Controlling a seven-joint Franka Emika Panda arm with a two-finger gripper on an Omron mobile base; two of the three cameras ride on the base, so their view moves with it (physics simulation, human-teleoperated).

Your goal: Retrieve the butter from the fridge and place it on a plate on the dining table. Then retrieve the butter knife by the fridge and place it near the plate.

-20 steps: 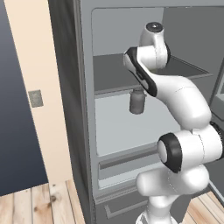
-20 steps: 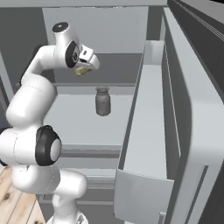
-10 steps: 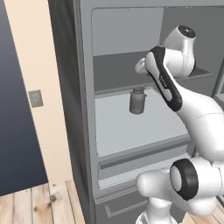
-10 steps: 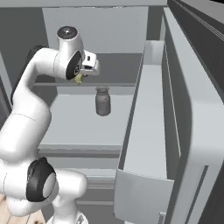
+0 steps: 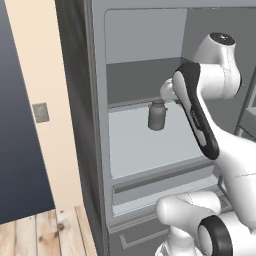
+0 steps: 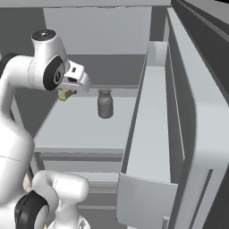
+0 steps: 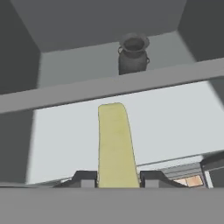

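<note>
Inside the open fridge [image 5: 80, 125] we see our end effector [image 7: 116, 177] clenched on the butter [image 7: 114, 146], a pale-yellow stick that runs forward from between the two dark fingertips [image 7: 85, 177] in the hand view. The butter is clear of any surface, held above the light lower shelf [image 7: 175, 122], with the edge of the upper shelf [image 7: 109, 87] crossing the view just beyond its far end. On that lower shelf stands a grey lidded jar [image 7: 133, 54], upright and well apart from the butter.

From the right base view the end effector [image 6: 67, 94] hangs under the white wrist at the left of the fridge interior, a small yellow bit of the butter [image 6: 65, 95] showing below it; the jar [image 6: 105, 103] stands to its right, near but not touching. The open fridge door [image 6: 156, 147] stands along the right side. In the left base view the jar [image 5: 157, 116] sits just left of the arm's dark forearm.
</note>
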